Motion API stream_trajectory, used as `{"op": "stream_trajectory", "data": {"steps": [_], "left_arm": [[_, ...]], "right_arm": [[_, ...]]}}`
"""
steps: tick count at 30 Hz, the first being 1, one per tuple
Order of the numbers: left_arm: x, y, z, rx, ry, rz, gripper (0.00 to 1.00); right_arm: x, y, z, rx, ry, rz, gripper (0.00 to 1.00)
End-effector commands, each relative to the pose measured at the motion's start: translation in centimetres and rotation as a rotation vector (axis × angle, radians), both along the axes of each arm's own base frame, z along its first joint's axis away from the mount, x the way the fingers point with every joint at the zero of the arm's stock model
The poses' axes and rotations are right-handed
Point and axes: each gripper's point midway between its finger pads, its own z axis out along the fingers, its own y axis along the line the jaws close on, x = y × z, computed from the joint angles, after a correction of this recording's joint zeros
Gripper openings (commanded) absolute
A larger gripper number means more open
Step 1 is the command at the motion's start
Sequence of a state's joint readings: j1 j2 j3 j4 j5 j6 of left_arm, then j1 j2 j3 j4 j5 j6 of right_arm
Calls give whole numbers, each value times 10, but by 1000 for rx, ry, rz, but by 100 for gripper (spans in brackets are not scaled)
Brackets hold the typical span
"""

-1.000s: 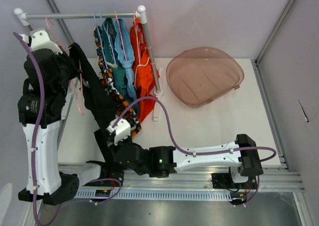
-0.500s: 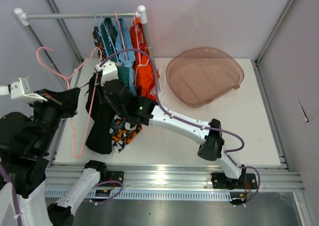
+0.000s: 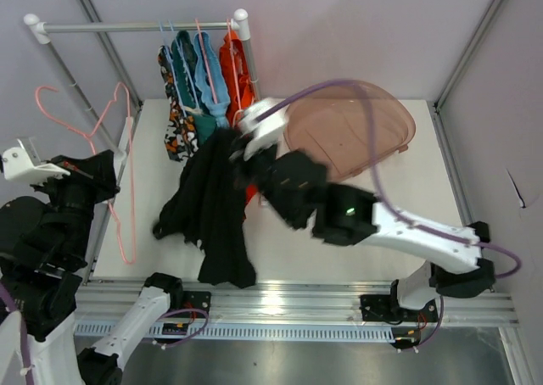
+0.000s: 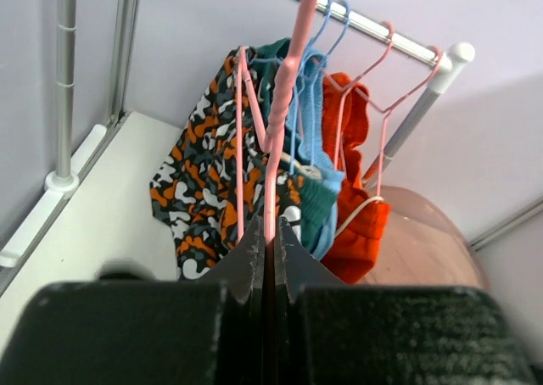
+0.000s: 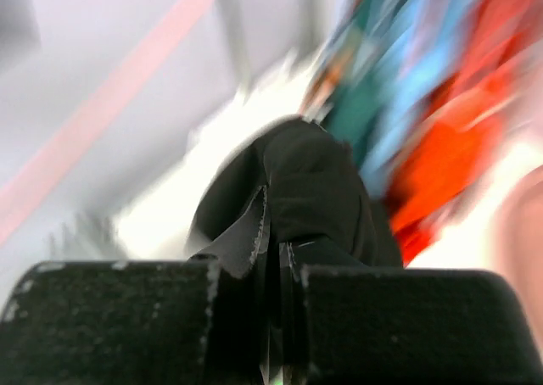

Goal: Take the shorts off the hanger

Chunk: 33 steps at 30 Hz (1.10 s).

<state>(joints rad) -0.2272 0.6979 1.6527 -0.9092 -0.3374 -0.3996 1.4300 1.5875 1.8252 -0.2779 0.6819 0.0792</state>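
Observation:
My left gripper (image 3: pixel 113 161) is shut on a bare pink hanger (image 3: pixel 120 181), held off the table's left edge; the wrist view shows the jaws (image 4: pixel 271 232) pinching the hanger's wire (image 4: pixel 284 105). My right gripper (image 3: pixel 240 150) is shut on the plain black shorts (image 3: pixel 212 207), which hang loose over the table; its jaws (image 5: pixel 274 232) clamp the black fabric (image 5: pixel 314 181). On the rack hang the patterned shorts (image 3: pixel 176 122), teal shorts (image 3: pixel 188 58), light blue shorts (image 3: pixel 210 75) and orange shorts (image 3: pixel 235 71), each on a hanger.
The rack's rail (image 3: pixel 136 26) runs along the back left, and its right post comes down to the table behind my right arm. A brown translucent basin (image 3: pixel 386 118) sits at the back right. Metal frame rails border the table.
My right arm swung right and up, pulling the black shorts away from the pink hanger. The left gripper holds the hanger, now bare, further left.

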Motion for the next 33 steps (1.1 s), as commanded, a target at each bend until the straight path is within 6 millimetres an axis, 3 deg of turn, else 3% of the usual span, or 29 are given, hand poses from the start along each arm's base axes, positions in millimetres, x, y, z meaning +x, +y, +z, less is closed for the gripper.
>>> {"op": "stream_trajectory", "data": {"steps": [1,3,4,5,7,8,11,12,13,14,15,16,21,24,25,28,29,30,31,32,33], "left_arm": [[0,4,-8,18,-27,20,0],[-4,1,-18,-2,-31,1,0],[-4,0,-20,-6,-37,-7,0],[3,-3,-38,-2,-1,-14,0],[-1,-4,-44,-11,-9,-25,0],[5,-6,-60,-3,28,-25,0],[5,-7,-71,2,39,-34,0],[7,-9,-78,8,48,-40,0],[9,-9,-85,12,59,-41,0],[7,-8,-87,11,55,-37,0],[11,-9,-99,17,81,-35,0],[9,-9,-99,15,73,-37,0],[14,-14,-119,17,105,-60,0],[16,-16,-123,23,117,-67,0],[17,-16,-123,24,116,-66,0],[17,-14,-120,30,114,-58,0],[16,-14,-118,29,109,-58,0],[17,-14,-119,29,112,-57,0],[17,-14,-117,28,108,-58,0],[17,-14,-117,29,109,-58,0],[17,-15,-117,29,112,-61,0]], "right_arm": [[54,-127,142,262,-179,-312,0],[77,-154,159,284,-232,-396,0],[87,-159,164,289,-256,-399,0],[109,-184,175,309,-285,-472,0],[134,-186,180,304,-312,-481,0],[148,-214,201,342,-347,-544,0],[188,-212,204,315,-372,-564,0],[191,-236,228,363,-419,-604,0],[211,-225,222,344,-428,-597,0],[218,-230,227,351,-451,-607,0],[217,-247,248,398,-505,-629,0],[232,-244,241,383,-508,-638,0],[247,-282,259,453,-601,-700,0],[262,-294,250,443,-597,-737,0],[274,-303,240,421,-582,-764,0],[284,-317,222,421,-535,-804,0],[304,-315,192,381,-498,-821,0],[295,-321,192,392,-506,-833,0],[299,-322,181,385,-495,-841,0],[311,-321,157,357,-467,-853,0],[313,-323,150,360,-452,-857,0]]}}
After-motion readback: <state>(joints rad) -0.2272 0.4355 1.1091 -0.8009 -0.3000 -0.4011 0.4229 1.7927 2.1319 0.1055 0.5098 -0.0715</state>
